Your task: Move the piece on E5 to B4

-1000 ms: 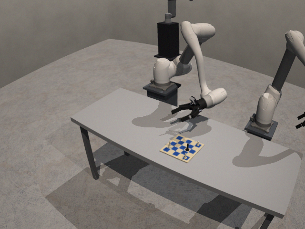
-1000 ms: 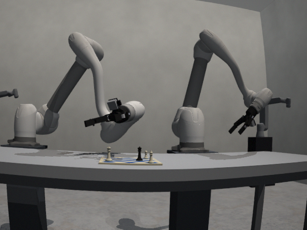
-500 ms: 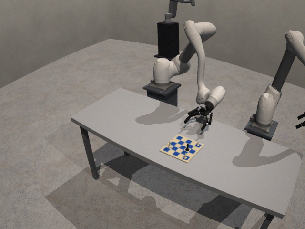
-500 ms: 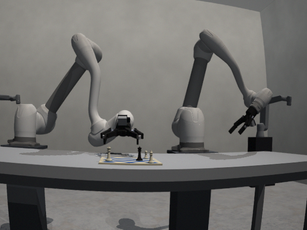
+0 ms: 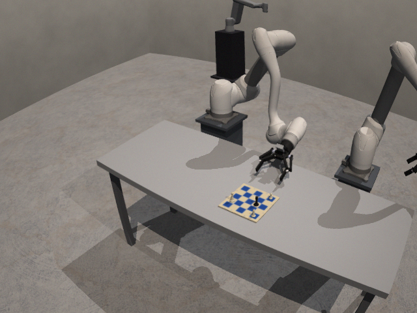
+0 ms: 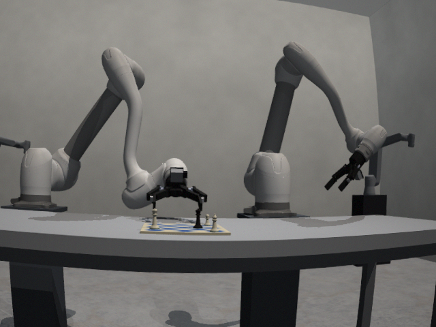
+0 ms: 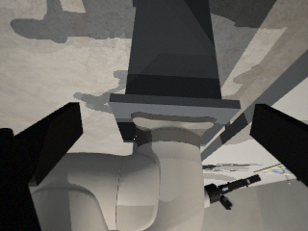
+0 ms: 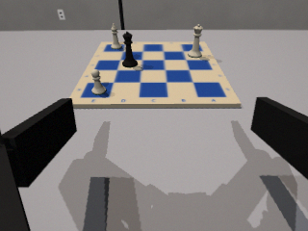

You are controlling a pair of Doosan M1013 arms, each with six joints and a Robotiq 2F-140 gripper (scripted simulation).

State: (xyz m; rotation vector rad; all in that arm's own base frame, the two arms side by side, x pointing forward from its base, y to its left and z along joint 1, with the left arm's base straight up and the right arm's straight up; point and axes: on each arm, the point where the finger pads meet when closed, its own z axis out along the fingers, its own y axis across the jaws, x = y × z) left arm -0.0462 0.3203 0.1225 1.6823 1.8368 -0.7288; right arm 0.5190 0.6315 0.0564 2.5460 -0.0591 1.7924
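The board (image 5: 238, 213) (image 6: 176, 233) (image 8: 166, 104) has letters E to A, left to right, along its near edge in the right wrist view; its row digits are blurred. With row 5 at that edge, the pale pawn (image 5: 270, 196) (image 6: 207, 219) (image 8: 97, 84) stands upright on E5. B4 (image 5: 247, 194) (image 8: 179, 76) is an empty blue square. My right gripper (image 5: 269, 176) (image 6: 177, 208) (image 8: 164, 114) is open and empty, above the table on the robots' side of the board. My left gripper (image 5: 407, 166) (image 6: 334, 189) (image 7: 166, 118) is open, far from the board.
A black queen-like piece (image 5: 256, 201) (image 6: 198, 219) (image 8: 128, 55) stands on D3. A tall pale piece (image 5: 231, 197) (image 6: 154, 219) (image 8: 196, 45) stands on A2, and a pale bishop-like piece (image 5: 253, 213) (image 6: 214, 223) (image 8: 115, 38) on E1.
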